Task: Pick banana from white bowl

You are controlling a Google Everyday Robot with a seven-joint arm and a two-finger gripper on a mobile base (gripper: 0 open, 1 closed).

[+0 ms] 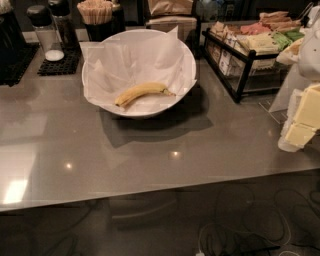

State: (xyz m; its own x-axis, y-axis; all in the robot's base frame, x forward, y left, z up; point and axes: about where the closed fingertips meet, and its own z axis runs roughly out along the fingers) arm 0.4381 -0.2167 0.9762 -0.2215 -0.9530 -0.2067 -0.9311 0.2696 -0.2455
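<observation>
A small curved yellow banana [141,92] lies in the front part of the large white bowl [186,88], on crinkled white paper sheets. The bowl stands on the grey counter at the back middle. My gripper [305,119], with pale yellow blocky fingers, hangs at the far right edge of the view, well to the right of the bowl and apart from it. It holds nothing that I can see.
A black rack of sachets [250,47] stands right of the bowl. Shakers [44,31] on a black mat and a holder of wooden sticks [96,14] stand at the back left. The counter's front edge [150,192] runs across the lower view, cables below.
</observation>
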